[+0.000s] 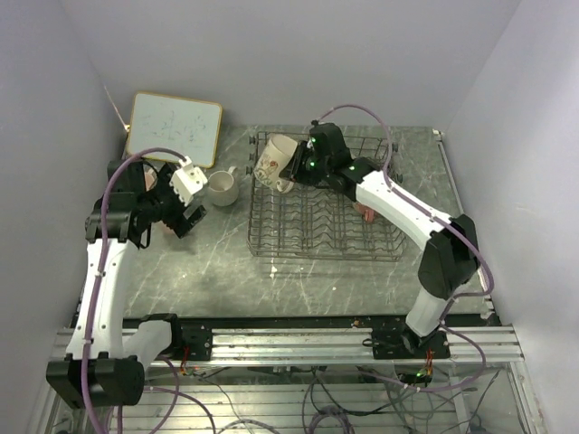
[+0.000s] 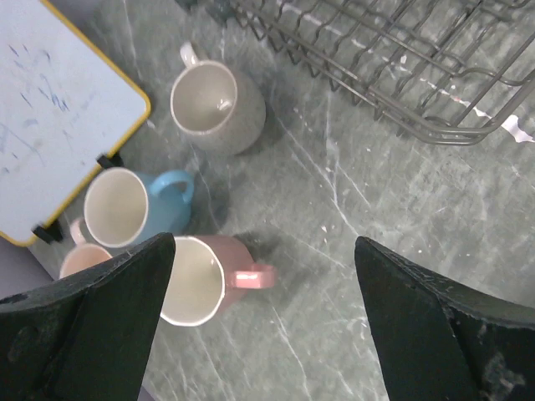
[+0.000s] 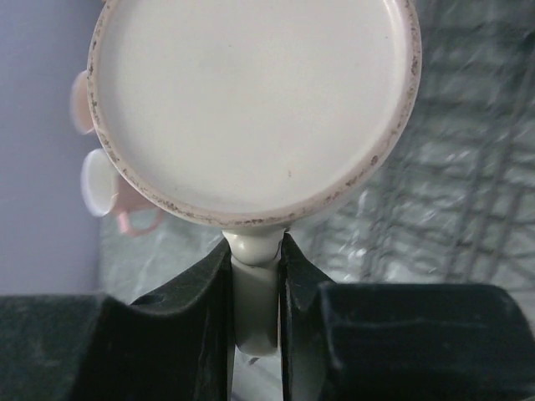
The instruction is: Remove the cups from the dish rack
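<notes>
My right gripper [image 3: 255, 284] is shut on the handle of a cream-white cup [image 3: 251, 100]. It holds the cup tilted above the far left corner of the dish rack [image 1: 271, 237], where the top view shows this cup [image 1: 274, 161] beside the gripper [image 1: 297, 167]. My left gripper [image 2: 263, 242] hangs open over the table left of the rack, nothing between its fingers. Below it stand a tan cup [image 2: 213, 104], a light blue cup [image 2: 134, 205], a pink cup [image 2: 201, 280] and a pale pink cup [image 2: 84, 261], the last partly hidden by a finger. A pinkish cup [image 1: 366, 213] shows in the rack under my right arm.
A framed whiteboard [image 1: 174, 128] leans at the far left, right behind the standing cups. The rack's near corner [image 2: 435, 125] lies to the right of my left gripper. Walls close in the table on the left, back and right.
</notes>
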